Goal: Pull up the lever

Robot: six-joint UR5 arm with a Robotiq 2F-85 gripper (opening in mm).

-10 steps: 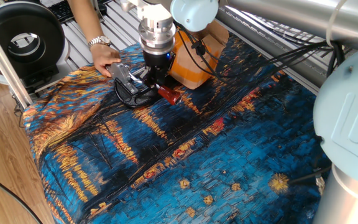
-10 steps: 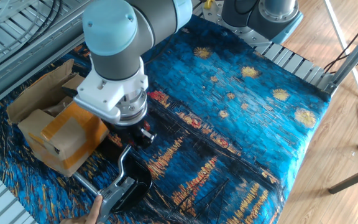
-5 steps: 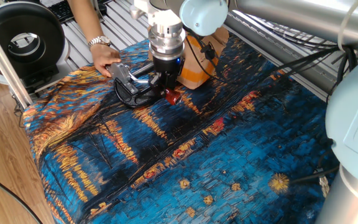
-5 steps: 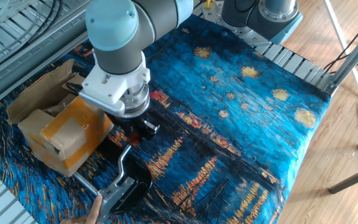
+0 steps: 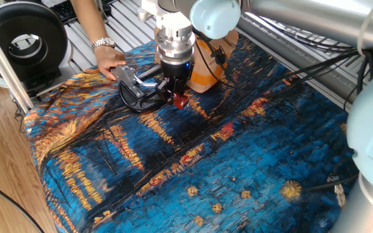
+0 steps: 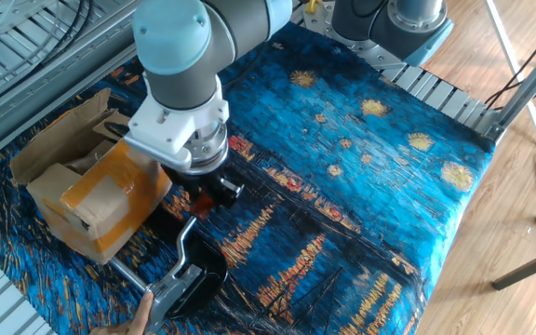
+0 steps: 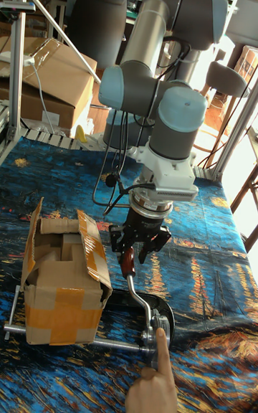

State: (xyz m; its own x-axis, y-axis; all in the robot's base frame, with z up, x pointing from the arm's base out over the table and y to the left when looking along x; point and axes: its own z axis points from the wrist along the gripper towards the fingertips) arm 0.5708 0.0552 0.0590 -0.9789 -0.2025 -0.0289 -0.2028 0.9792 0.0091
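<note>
The lever (image 7: 140,297) is a thin silver rod with a red-brown knob (image 7: 127,262), hinged to a silver bracket (image 7: 158,324) on a black curved base. It lies low, slanting away from the bracket. My gripper (image 7: 140,244) hangs straight down just above the knob, open, its fingers spread to either side of it. In one fixed view the gripper (image 5: 173,89) stands over the knob (image 5: 180,101), with the rod running back to the bracket (image 5: 127,74). The other fixed view shows the gripper (image 6: 210,194) beside the knob (image 6: 203,204).
A person's hand (image 5: 109,61) presses on the bracket, with a finger (image 7: 156,373) showing in the tall view. An orange-taped cardboard box (image 7: 61,277) stands right beside the lever on the painted blue cloth (image 5: 238,162). A metal bar (image 7: 79,338) runs beneath the box.
My gripper has shifted along the lever from over the rod to over the knob end. The lever and the hand have stayed put.
</note>
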